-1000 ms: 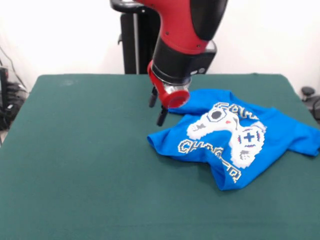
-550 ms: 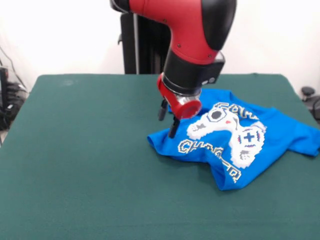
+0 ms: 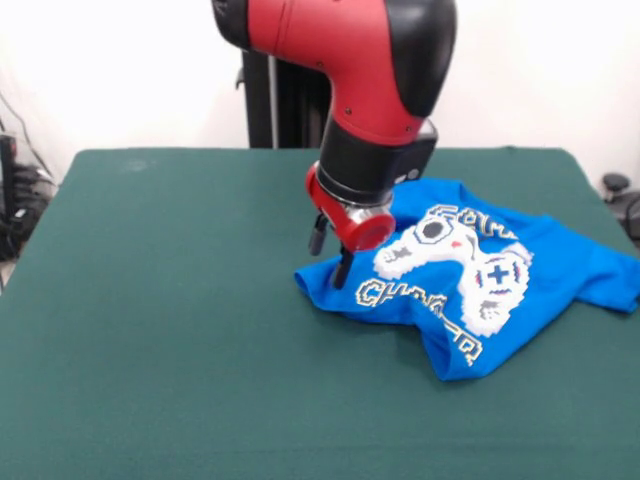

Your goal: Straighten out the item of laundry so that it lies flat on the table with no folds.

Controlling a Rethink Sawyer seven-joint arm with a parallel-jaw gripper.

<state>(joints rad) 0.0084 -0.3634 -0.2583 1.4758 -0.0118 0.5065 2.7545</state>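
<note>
One blue shirt [image 3: 470, 290] lies crumpled on the right half of the green tabletop [image 3: 170, 330], its near hem folded under and its white controller print creased. Behind its left corner, one red arm's [image 3: 350, 60] hand [image 3: 330, 255] hangs over the cloth, two dark fingers [image 3: 343, 270] widely parted, gripping nothing.
</note>
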